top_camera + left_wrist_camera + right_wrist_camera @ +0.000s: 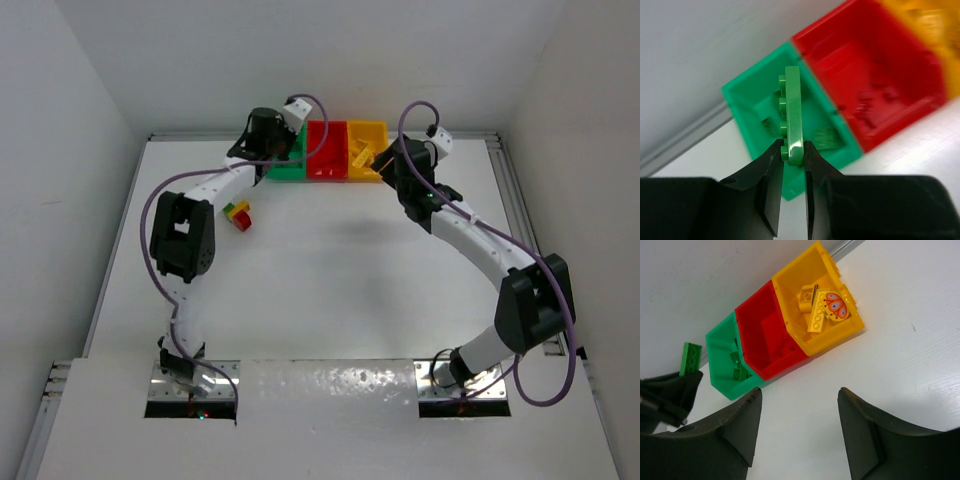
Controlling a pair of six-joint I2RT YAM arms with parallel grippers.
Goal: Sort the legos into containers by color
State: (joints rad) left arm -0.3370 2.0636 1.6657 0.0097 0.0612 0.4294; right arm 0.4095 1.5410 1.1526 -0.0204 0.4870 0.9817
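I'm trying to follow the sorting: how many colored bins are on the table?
3, in a row at the far edge: green bin left, red bin middle, yellow bin right. None looks hidden.

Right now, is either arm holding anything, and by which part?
The left gripper pinches a green lego by its near end, near the green bin. The right gripper holds nothing.

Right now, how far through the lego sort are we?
Done: yellow pieces sit in the yellow bin, green ones in the green bin. In hand: left tool grips a green brick over the green bin; right tool is open, empty. Left: a small red, yellow and green cluster on the table by the left arm.
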